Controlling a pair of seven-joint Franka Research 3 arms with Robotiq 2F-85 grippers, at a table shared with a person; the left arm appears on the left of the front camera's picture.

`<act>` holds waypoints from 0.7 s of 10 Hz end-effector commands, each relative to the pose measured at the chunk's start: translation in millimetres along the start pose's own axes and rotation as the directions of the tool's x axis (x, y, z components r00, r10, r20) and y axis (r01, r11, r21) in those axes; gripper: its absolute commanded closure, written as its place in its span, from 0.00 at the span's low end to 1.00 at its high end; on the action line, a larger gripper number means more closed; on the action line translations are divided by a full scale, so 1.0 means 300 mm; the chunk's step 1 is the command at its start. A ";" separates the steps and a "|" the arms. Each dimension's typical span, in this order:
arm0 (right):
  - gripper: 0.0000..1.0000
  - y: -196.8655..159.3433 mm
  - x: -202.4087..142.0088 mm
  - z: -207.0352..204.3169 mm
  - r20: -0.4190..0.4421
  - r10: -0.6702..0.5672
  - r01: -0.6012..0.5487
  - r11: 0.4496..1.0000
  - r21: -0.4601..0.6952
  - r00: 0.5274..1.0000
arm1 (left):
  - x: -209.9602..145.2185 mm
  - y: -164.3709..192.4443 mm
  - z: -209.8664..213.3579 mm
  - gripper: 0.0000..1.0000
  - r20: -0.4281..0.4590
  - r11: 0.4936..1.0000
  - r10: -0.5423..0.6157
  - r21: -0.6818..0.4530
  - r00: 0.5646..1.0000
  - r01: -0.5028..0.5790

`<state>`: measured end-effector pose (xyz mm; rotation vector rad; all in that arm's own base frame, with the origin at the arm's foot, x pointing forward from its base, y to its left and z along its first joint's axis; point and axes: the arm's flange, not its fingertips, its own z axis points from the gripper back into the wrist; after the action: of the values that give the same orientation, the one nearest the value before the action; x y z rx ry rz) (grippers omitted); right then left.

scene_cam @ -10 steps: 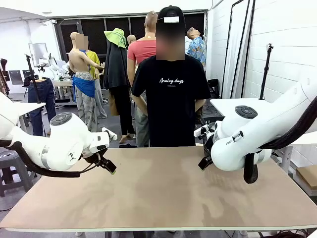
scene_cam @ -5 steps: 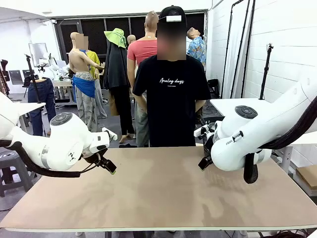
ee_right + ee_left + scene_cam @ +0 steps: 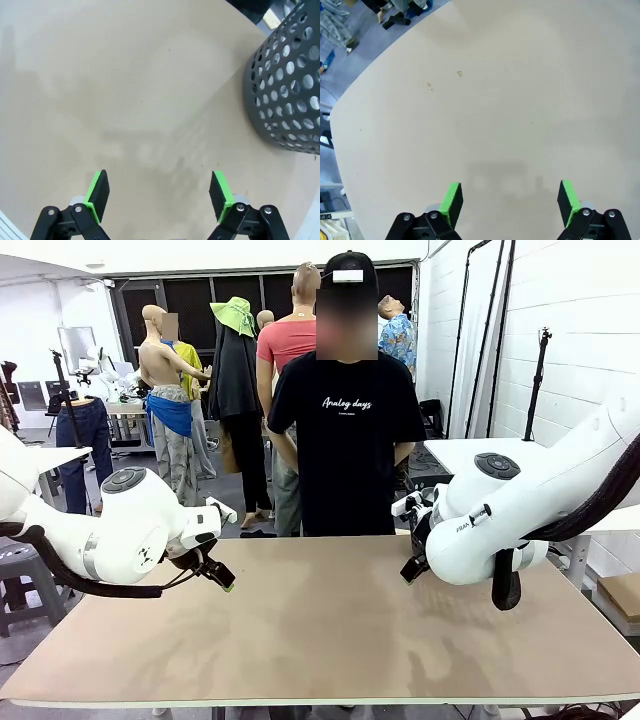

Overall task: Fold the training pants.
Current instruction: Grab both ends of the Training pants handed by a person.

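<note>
Two sets of jaws stand spread: left gripper [image 3: 509, 194] near the table's [image 3: 320, 640] left edge, right gripper [image 3: 161, 189] near its right. Where the training pants are I cannot tell; I'd wait until they lie flat.

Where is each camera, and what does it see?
Front: between the arms, facing across the table at the person; left pincer and right pincer show, open.
Left wrist: on that arm, looking down at the table; its green pads show.
Right wrist: on that arm, facing table and basket; pads show.
Shared: all see the table.
</note>
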<state>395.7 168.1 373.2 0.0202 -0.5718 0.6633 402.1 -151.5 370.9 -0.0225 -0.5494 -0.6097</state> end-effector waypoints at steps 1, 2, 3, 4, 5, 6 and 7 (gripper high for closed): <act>0.00 0.000 0.000 0.000 0.000 0.000 0.000 1.000 0.000 1.000 | -0.001 0.003 0.000 0.00 0.000 1.000 0.002 0.001 1.000 -0.002; 0.00 -0.004 0.012 0.030 0.004 -0.005 0.005 1.000 0.026 1.000 | 0.000 0.000 0.000 0.00 0.000 1.000 0.000 0.000 1.000 0.000; 0.00 -0.006 0.026 0.092 0.004 -0.010 0.010 0.999 0.044 1.000 | 0.024 -0.016 0.060 0.00 -0.002 0.999 -0.005 0.032 1.000 0.005; 0.00 -0.006 0.034 0.150 -0.004 -0.007 0.007 0.998 0.061 1.000 | 0.043 -0.028 0.112 0.00 -0.007 1.000 -0.006 0.027 1.000 0.006; 0.00 -0.005 0.047 0.205 -0.006 0.007 -0.007 0.997 0.073 1.000 | 0.059 -0.037 0.161 0.00 -0.026 1.000 -0.004 0.002 1.000 0.004; 0.00 -0.001 0.046 0.270 -0.009 0.014 -0.014 0.998 0.064 1.000 | 0.070 -0.059 0.215 0.00 -0.039 1.000 0.005 -0.027 0.999 -0.006; 0.00 0.001 0.055 0.323 0.002 0.024 -0.024 0.997 0.071 1.000 | 0.088 -0.071 0.280 0.00 -0.041 1.000 -0.006 -0.023 0.999 0.005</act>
<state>363.4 167.9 448.4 0.0612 -0.5593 0.6765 377.7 -164.8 431.7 -0.0135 -0.5252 -0.6420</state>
